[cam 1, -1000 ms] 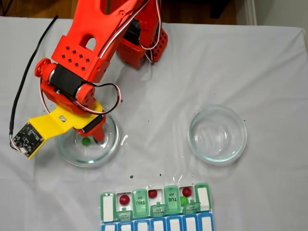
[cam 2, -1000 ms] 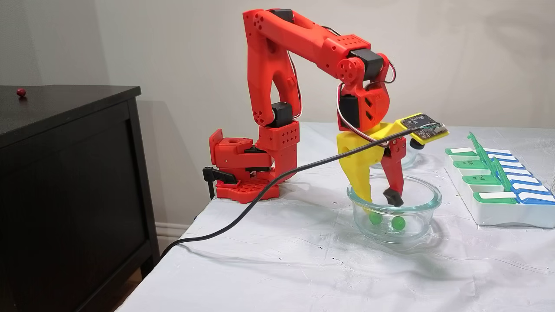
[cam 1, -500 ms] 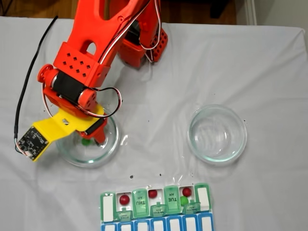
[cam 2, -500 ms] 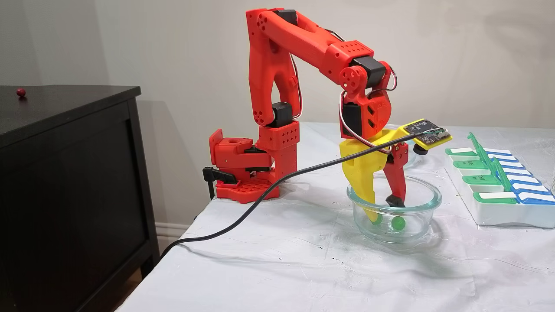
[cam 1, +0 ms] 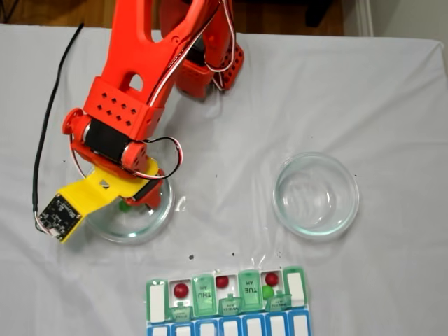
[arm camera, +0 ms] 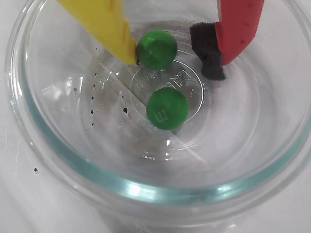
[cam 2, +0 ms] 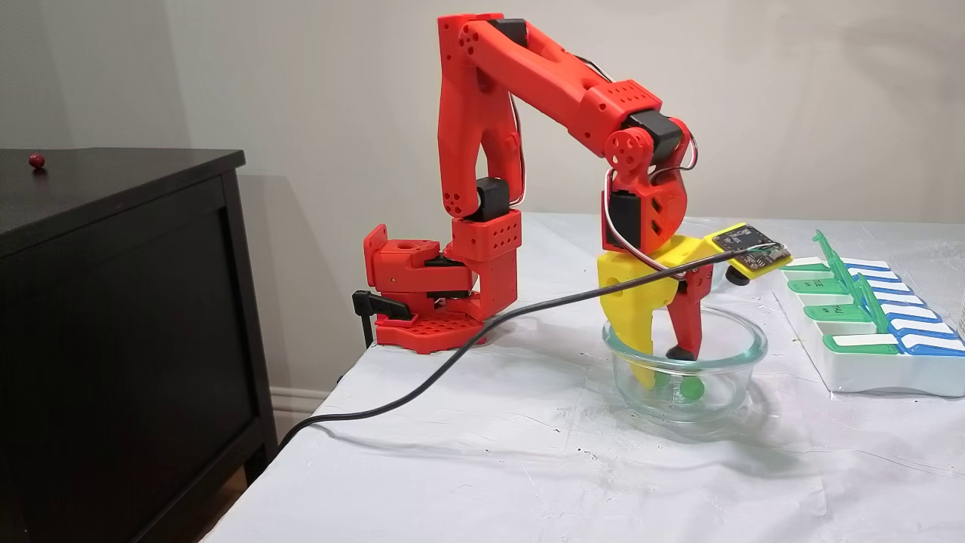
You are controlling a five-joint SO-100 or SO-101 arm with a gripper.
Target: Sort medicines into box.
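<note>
Yellow and red fingers of my gripper (arm camera: 167,46) reach down inside the left glass dish (arm camera: 146,191), parted a little wider than one ball. In the wrist view the yellow fingertip (arm camera: 121,41) touches a green ball (arm camera: 156,48) on its 9 o'clock side, while the black pad (arm camera: 206,53) on the red finger stands apart at its 3 o'clock. I see a second green ball (arm camera: 166,108) loose on the dish floor at 6 o'clock from the first. From the side, the gripper (cam 2: 667,366) sits low in the dish (cam 2: 682,354). From above, a second dish (cam 1: 316,194) lies at 3 o'clock, and the box (cam 1: 227,299) at 5 o'clock holds three red balls (cam 1: 181,289) and one green ball (cam 1: 267,291) under open lids
</note>
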